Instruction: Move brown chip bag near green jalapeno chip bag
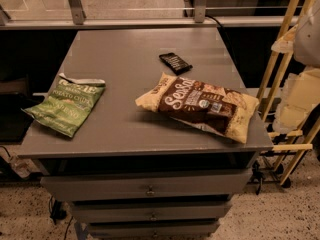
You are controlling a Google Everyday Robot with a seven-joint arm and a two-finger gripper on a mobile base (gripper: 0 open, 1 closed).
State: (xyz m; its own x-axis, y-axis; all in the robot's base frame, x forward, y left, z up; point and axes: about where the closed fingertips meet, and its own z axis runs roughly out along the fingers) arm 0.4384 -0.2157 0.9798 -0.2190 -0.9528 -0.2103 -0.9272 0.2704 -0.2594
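Camera view: brown bag (200,105) is lying on its side at the right front of the table (125,49), its cream right end reaching the front right corner. Green bag (67,106) is lying flat at the left front, its near corner hanging past the left edge. Black packet (175,63) is sitting behind the brown bag, apart from it. Claw is not showing anywhere over the table, so I cannot tell whether it is spread or pinching; pale shapes at the right edge are staying unidentified. Judging the brown bag light, puffy and slick, crushing easily; a crimped cream end or the middle bulge is looking like the best hold. Bare table is lying open between the bags; front edges are close to both.
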